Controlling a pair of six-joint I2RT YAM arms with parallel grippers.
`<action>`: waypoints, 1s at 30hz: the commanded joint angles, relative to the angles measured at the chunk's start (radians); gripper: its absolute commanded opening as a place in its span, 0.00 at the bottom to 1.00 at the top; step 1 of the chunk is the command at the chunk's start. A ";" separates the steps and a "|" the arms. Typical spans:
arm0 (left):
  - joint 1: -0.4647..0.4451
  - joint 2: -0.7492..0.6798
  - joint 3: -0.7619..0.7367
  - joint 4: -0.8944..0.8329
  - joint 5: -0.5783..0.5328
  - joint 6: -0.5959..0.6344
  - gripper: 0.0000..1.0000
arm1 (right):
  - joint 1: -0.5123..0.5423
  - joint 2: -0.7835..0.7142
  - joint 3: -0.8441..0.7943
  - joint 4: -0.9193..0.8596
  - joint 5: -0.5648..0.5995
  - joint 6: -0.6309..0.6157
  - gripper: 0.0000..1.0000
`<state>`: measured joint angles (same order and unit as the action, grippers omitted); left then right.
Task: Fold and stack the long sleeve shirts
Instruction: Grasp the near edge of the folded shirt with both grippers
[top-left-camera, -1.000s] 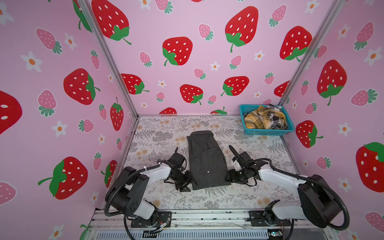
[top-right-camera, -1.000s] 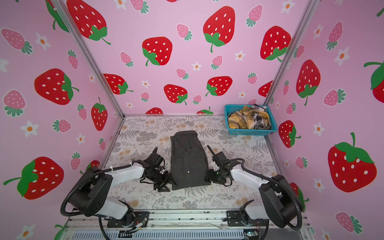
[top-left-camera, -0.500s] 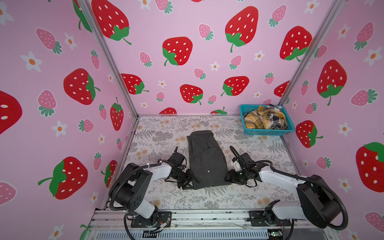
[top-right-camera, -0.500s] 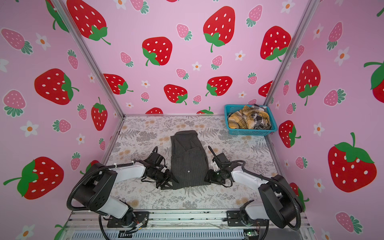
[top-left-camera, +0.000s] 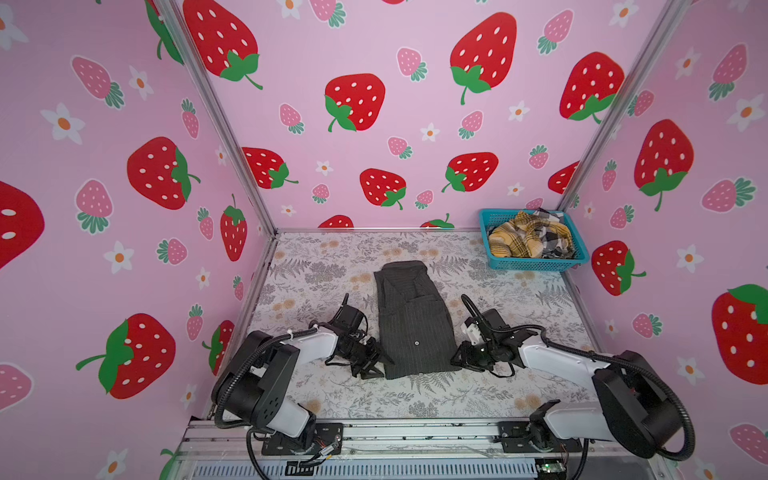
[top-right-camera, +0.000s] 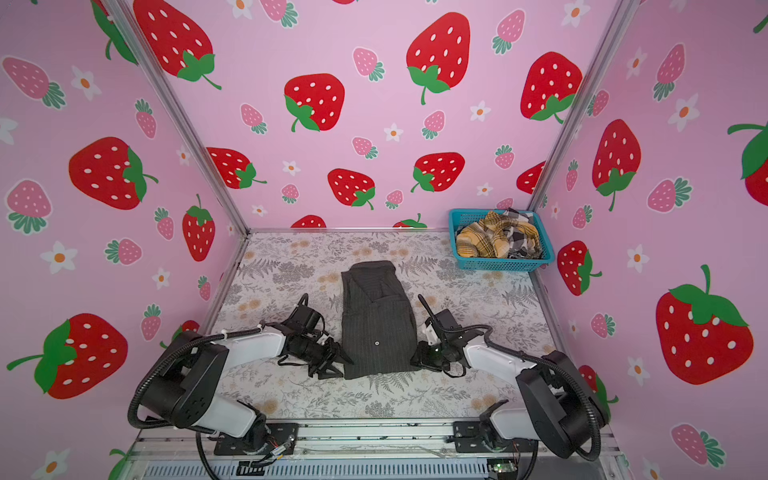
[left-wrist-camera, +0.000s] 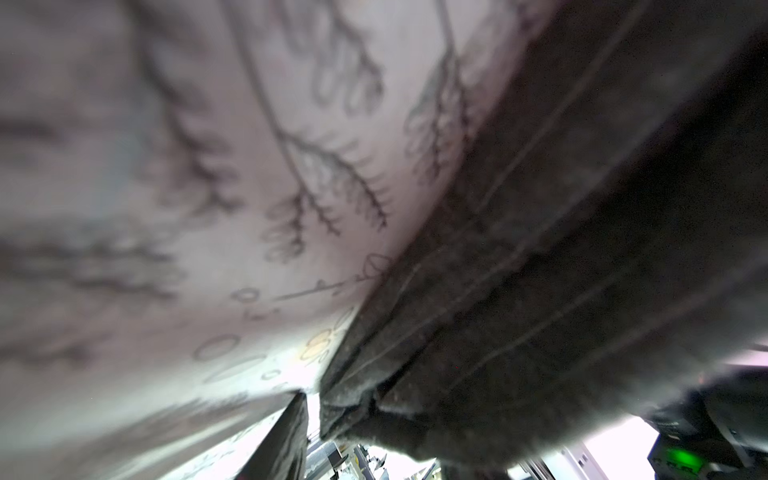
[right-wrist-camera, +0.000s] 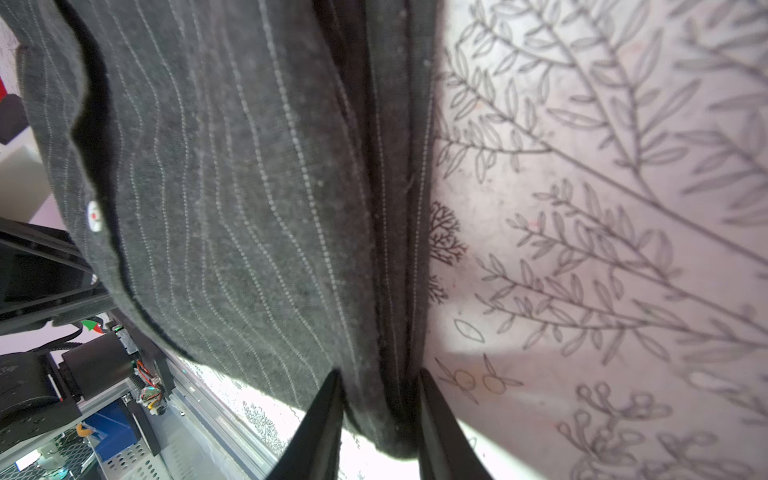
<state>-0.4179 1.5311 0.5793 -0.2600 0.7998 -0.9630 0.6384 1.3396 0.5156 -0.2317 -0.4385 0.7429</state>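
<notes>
A dark charcoal pinstriped long sleeve shirt (top-left-camera: 411, 324) (top-right-camera: 378, 324) lies folded into a long strip mid-table, a small button showing near its front end. My left gripper (top-left-camera: 376, 368) (top-right-camera: 338, 368) is open at the shirt's near left corner. In the left wrist view one finger (left-wrist-camera: 282, 436) stands just apart from the cloth edge (left-wrist-camera: 540, 270), and the other finger is hidden by cloth. My right gripper (top-left-camera: 457, 359) (right-wrist-camera: 378, 386) is at the near right corner, both fingers pressed against the layered edge of the shirt (right-wrist-camera: 249, 187).
A blue basket (top-left-camera: 536, 262) (top-right-camera: 498, 264) in the back right corner holds a mustard plaid shirt (top-left-camera: 515, 241) and a black-white check shirt (top-left-camera: 552, 237). Pink strawberry walls close three sides. A metal rail (top-left-camera: 415, 432) runs along the front.
The left gripper slid right up to the shirt's near left corner. The right gripper's jaws narrowed onto the shirt's right edge.
</notes>
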 joint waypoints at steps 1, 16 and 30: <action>-0.019 0.060 -0.036 -0.002 -0.107 -0.021 0.47 | -0.002 0.006 -0.038 -0.041 0.029 0.019 0.31; -0.024 0.078 -0.050 0.068 -0.099 -0.066 0.31 | -0.002 0.002 -0.039 -0.048 0.046 0.013 0.25; -0.025 0.059 -0.039 0.042 -0.089 -0.044 0.00 | 0.013 -0.011 -0.027 -0.028 0.014 0.008 0.03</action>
<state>-0.4442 1.5715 0.5671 -0.1108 0.7673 -0.9649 0.6426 1.3369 0.5018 -0.2211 -0.4366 0.7479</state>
